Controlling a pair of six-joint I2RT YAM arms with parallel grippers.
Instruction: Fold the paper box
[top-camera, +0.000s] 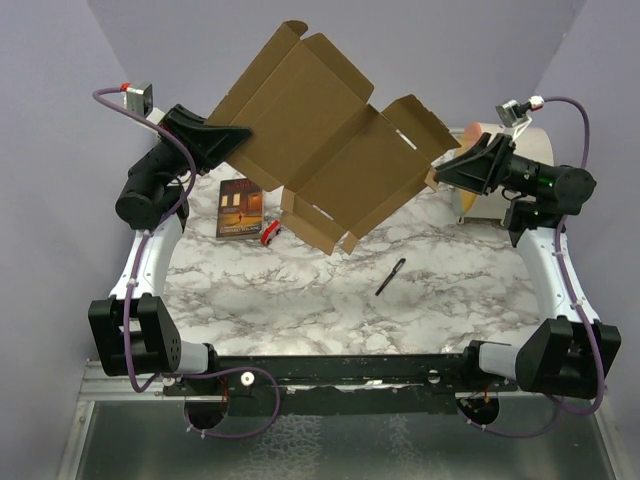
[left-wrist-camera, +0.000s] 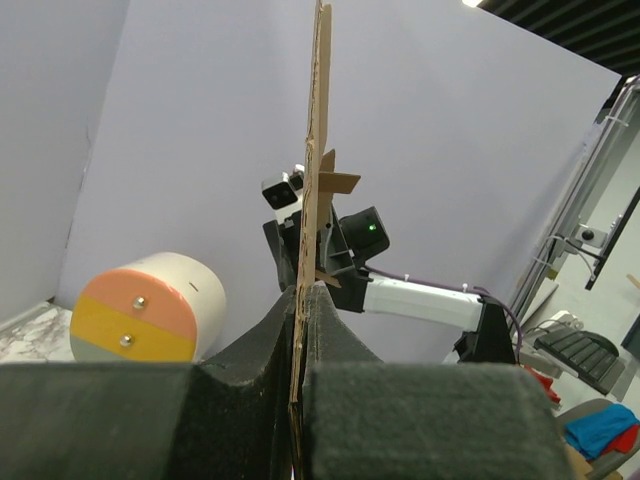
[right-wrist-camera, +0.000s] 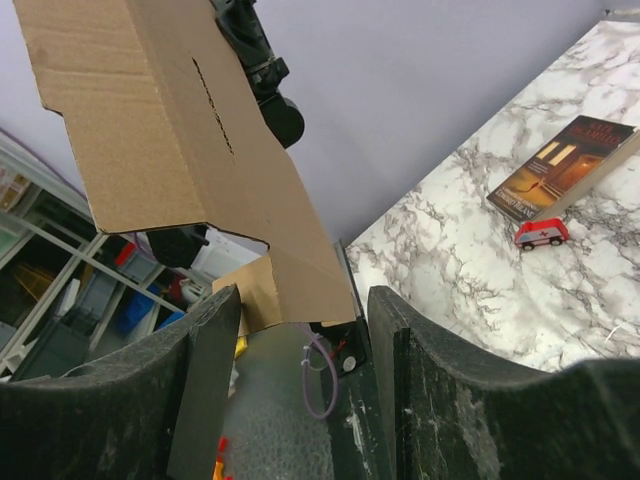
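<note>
The paper box (top-camera: 320, 150) is a flat brown cardboard sheet with flaps, held tilted in the air above the marble table (top-camera: 330, 290). My left gripper (top-camera: 238, 135) is shut on its left edge; in the left wrist view the fingers (left-wrist-camera: 302, 290) pinch the sheet (left-wrist-camera: 318, 120), which I see edge-on. My right gripper (top-camera: 440, 172) is at the sheet's right edge. In the right wrist view its jaws (right-wrist-camera: 300, 300) stand wide apart, with a corner of the cardboard (right-wrist-camera: 170, 120) between them, touching neither finger.
A dark book (top-camera: 240, 208) and a small red toy car (top-camera: 271, 234) lie on the table under the sheet; both show in the right wrist view (right-wrist-camera: 565, 165) (right-wrist-camera: 541, 232). A black pen (top-camera: 391, 276) lies mid-table. A cream cylinder (top-camera: 478, 203) stands at the back right.
</note>
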